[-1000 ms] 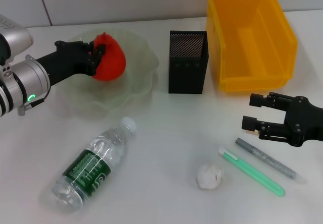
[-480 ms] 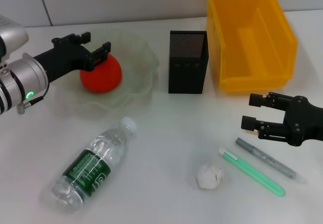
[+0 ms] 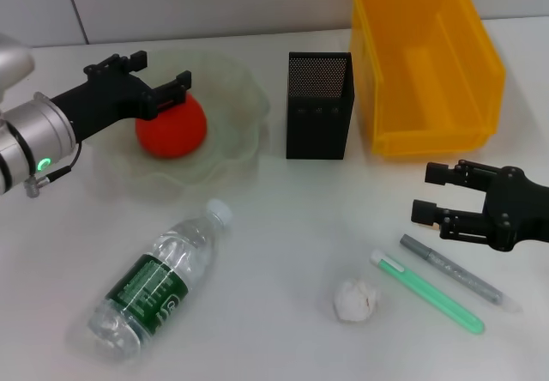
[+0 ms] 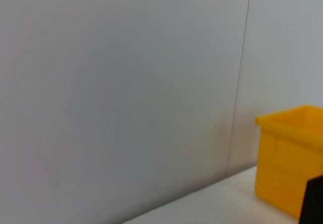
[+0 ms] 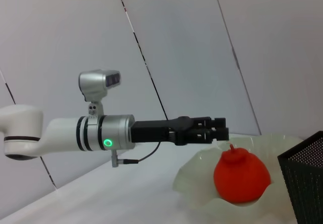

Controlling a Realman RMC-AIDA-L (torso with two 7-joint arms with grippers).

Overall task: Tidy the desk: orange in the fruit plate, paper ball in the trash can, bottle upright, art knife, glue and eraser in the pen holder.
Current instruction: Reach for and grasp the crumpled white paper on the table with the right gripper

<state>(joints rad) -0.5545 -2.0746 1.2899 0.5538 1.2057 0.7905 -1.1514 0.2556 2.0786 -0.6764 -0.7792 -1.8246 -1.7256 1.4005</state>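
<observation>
Orange [image 3: 172, 126] sits in the fruit plate [image 3: 232, 154]; left gripper [image 3: 159, 81] hovers at its 12 o'clock, fingers spread; right gripper [image 3: 429, 194] fingers spread above the table [image 3: 274, 252]

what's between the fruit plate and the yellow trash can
The black mesh pen holder stands between the fruit plate and the trash can, apart from both, as the head view shows.

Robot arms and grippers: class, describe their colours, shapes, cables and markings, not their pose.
The left gripper is matte black with blocky fingers, on a silver-white cylindrical wrist with dark bands, a glowing green ring light and a thin cable. The right gripper is the same black, angular type.
</observation>
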